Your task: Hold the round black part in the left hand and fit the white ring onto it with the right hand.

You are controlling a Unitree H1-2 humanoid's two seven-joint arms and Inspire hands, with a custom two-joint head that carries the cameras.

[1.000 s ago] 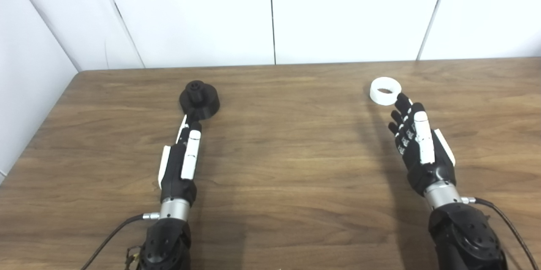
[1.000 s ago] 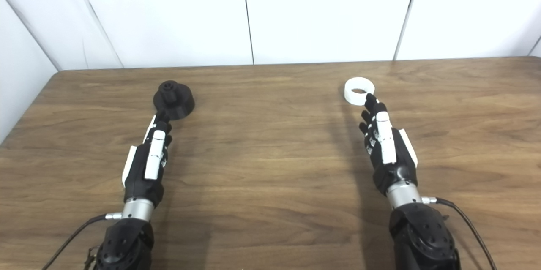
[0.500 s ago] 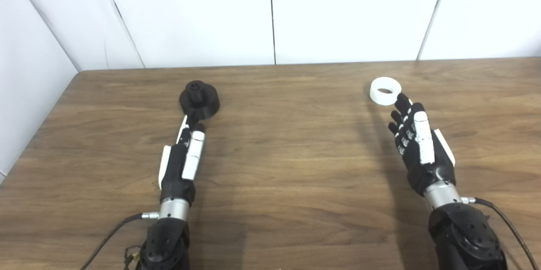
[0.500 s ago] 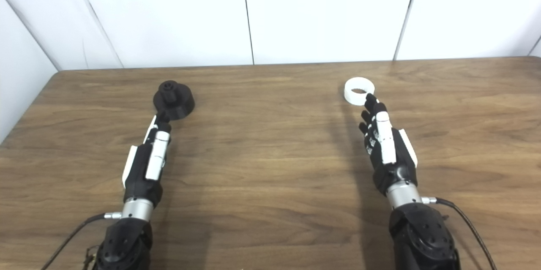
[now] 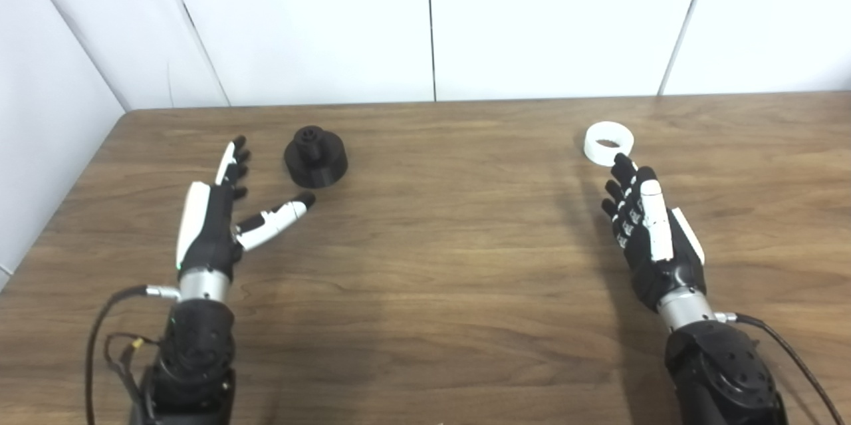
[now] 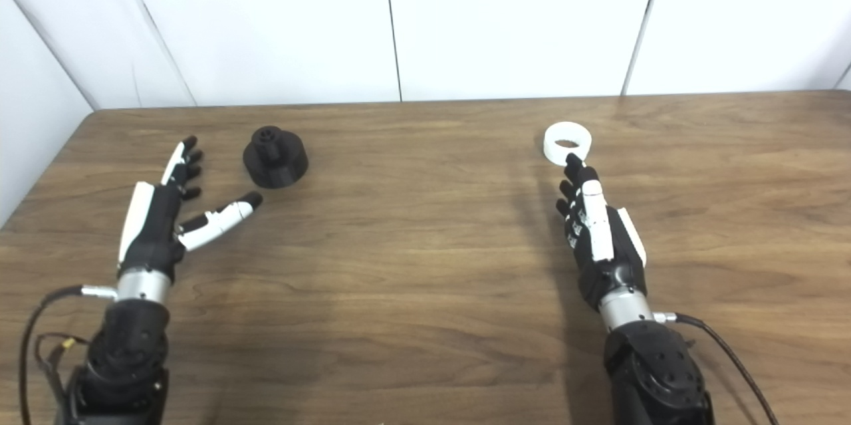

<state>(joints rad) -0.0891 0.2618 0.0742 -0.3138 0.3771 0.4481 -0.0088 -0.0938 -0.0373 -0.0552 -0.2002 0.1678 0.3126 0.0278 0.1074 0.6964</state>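
The round black part (image 5: pixel 316 156) stands on the wooden table (image 5: pixel 452 225) at the back left, with a small knob on top. My left hand (image 5: pixel 214 219) lies just left of it, open, fingers stretched and thumb spread towards the part, not touching it. The white ring (image 5: pixel 608 143) lies flat at the back right. My right hand (image 5: pixel 648 232) is open and empty just in front of the ring, its fingertips (image 6: pixel 572 162) at the ring's near edge.
White wall panels (image 5: pixel 425 19) rise behind the table's far edge. The table's left edge (image 5: pixel 60 205) runs close to my left arm. Cables trail from both wrists near the front edge.
My left hand has swung out to the left of the black part and spread its thumb. My right hand has shifted slightly left, fingertips still at the ring.
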